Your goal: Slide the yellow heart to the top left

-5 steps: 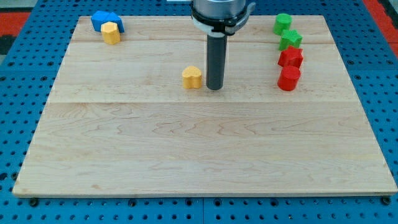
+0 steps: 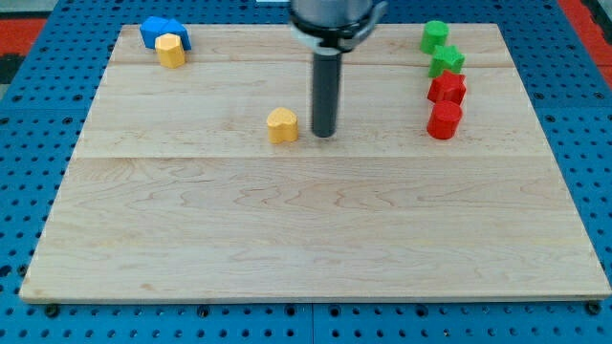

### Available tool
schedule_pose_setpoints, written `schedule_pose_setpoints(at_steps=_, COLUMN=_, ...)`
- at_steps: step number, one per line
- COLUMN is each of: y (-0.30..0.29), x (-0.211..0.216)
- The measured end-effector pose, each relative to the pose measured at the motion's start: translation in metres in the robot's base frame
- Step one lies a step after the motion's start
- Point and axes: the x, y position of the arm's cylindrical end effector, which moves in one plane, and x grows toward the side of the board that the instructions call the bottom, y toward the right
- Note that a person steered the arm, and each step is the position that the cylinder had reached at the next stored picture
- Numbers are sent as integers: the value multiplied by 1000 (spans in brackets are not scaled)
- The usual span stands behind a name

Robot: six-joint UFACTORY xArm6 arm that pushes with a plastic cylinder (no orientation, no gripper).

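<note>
Because my arm ends in a plain dark rod, I have no pincer to hold released or clenched, and nothing is grasped. My tip (image 2: 324, 133) rests on the wooden tabletop (image 2: 287, 239) a little above its centre, nearer the top edge than the bottom edge. The yellow heart (image 2: 282, 125) sits just beside my tip, on the side toward the left edge, with a narrow strip of bare wood showing between them, so they are apart and not touching. The heart is well apart from the top left corner.

In that top left corner lie 3 blocks pressed together: 2 blue blocks side by side, whose exact shapes I cannot make out, and a yellow block (image 2: 171, 50) touching their lower side, its shape also unclear.

Near the top right corner, 4 blocks run in a short column down the right side. A green block (image 2: 435, 36) is closest to the top edge, a green star (image 2: 447, 62) is just below it, a red star (image 2: 447, 88) comes next, and a red block (image 2: 444, 120) is lowest, touching the red star above it. My tip stands well apart from that column.
</note>
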Motion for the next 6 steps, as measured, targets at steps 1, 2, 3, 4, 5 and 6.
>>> schedule_pose_setpoints(at_steps=1, y=-75, x=-8)
schedule_pose_setpoints(at_steps=2, y=-144, x=-47)
schedule_pose_setpoints(at_steps=3, y=-162, x=-37)
schedule_pose_setpoints(at_steps=4, y=-149, x=1)
schedule_pose_setpoints(at_steps=5, y=-190, x=-15)
schedule_pose_setpoints(at_steps=6, y=-207, x=-58)
